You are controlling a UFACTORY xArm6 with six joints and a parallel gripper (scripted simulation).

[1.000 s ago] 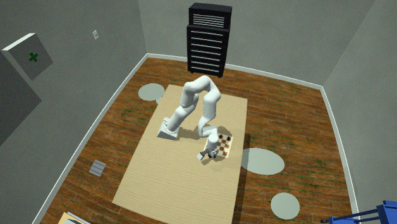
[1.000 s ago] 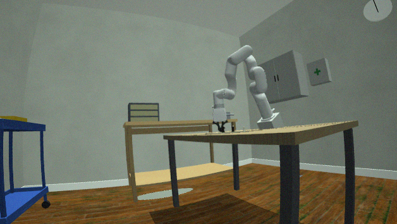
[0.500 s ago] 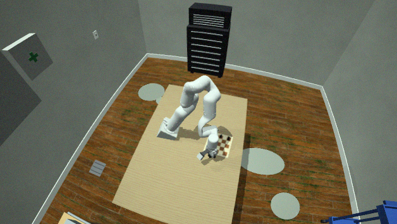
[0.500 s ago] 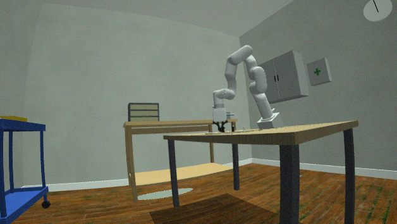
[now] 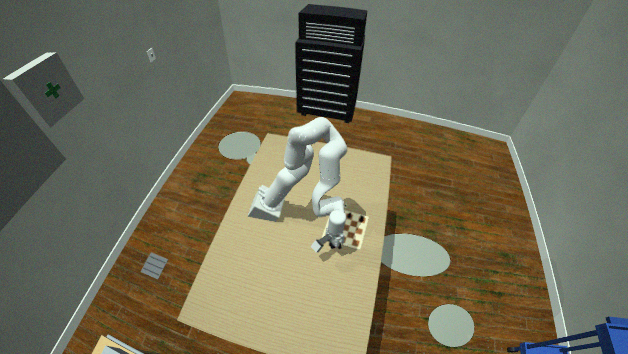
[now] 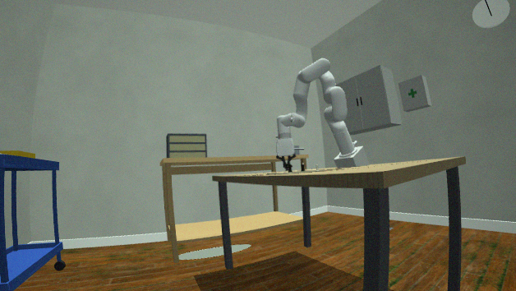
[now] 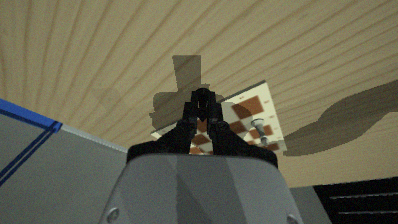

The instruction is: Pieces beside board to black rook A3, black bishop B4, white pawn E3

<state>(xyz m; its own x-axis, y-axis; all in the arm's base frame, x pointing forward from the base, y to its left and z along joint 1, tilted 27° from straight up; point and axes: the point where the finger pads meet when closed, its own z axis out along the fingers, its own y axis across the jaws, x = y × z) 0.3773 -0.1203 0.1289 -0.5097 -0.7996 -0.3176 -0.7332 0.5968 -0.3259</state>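
Note:
The small chessboard (image 5: 354, 230) lies on the wooden table near its right edge; it also shows in the wrist view (image 7: 245, 122). My gripper (image 5: 336, 244) is at the board's near-left corner, close to the table top. In the wrist view, its fingers are shut on a black piece with a rounded top, which looks like the black bishop (image 7: 202, 100). A pale piece (image 7: 258, 125) stands upright on the board to the right of the fingers. No dark pieces stand at the board's far edge. I cannot make out the black rook.
The arm's base (image 5: 265, 206) sits on the table left of the board. A black drawer cabinet (image 5: 330, 62) stands at the back wall. A second table (image 6: 230, 162) and a blue cart (image 6: 25, 214) stand away from the work table.

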